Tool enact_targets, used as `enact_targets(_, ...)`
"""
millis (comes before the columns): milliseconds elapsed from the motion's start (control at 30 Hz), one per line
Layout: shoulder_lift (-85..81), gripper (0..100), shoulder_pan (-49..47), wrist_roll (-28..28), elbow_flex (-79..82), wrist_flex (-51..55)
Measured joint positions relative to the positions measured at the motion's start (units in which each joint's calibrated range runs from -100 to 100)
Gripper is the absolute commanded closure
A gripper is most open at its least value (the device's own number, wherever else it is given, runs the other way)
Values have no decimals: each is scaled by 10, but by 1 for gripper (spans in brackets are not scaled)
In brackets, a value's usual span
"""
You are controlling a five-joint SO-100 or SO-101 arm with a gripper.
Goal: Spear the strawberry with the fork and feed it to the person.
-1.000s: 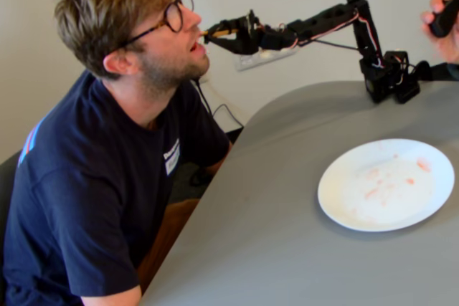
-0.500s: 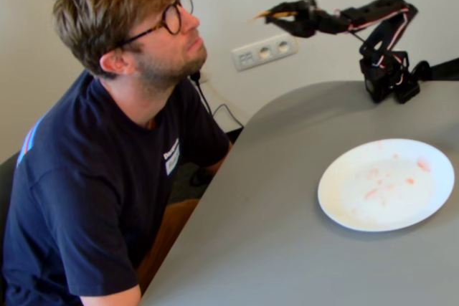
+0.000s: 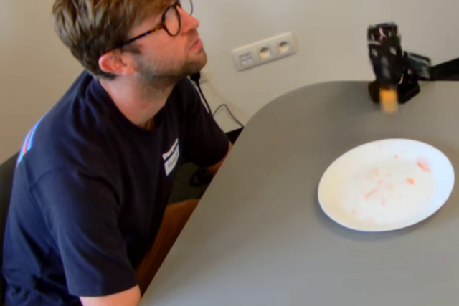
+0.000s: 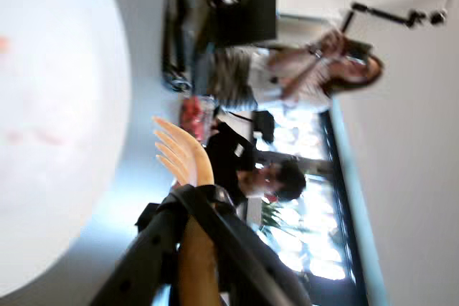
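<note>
My gripper [image 3: 388, 80] hangs at the far right end of the grey table [image 3: 272, 220], well above it, shut on a pale wooden fork [image 3: 389, 99]. In the wrist view, which lies on its side, the gripper [image 4: 195, 202] clamps the fork's handle and the bare tines [image 4: 176, 150] stick out with nothing on them. The white plate [image 3: 373, 209] holds only red smears and also shows in the wrist view [image 4: 50, 141]. A clear cup of red fruit [image 4: 195, 115], probably strawberries, stands past the plate. The person [image 3: 122, 148], in glasses and a dark T-shirt, sits at the left edge with mouth closed.
A wall socket [image 3: 264, 50] and a black cable [image 3: 215, 112] are behind the table. In the wrist view a second person in a white top is beside dark equipment [image 4: 240, 5], and a third in a black shirt is near bright windows [image 4: 308, 198].
</note>
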Motion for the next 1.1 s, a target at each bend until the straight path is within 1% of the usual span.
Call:
enact_targets(100, 8, 99, -15, 6, 36, 38)
enact_targets(233, 5, 99, -17, 6, 39, 46)
enact_targets(300, 6, 99, 8, 6, 39, 93)
enact_targets(333, 7, 99, 47, 6, 39, 154)
enact_targets(400, 6, 99, 68, 6, 39, 195)
enact_targets(433, 6, 99, 88, 10, 40, 238)
enact_targets(933, 4, 99, 90, 6, 40, 245)
enact_targets(1000, 4, 99, 90, -8, 40, 245)
enact_targets(1067, 4, 99, 90, -42, 40, 245)
enact_targets(1100, 4, 99, 90, -45, 40, 245)
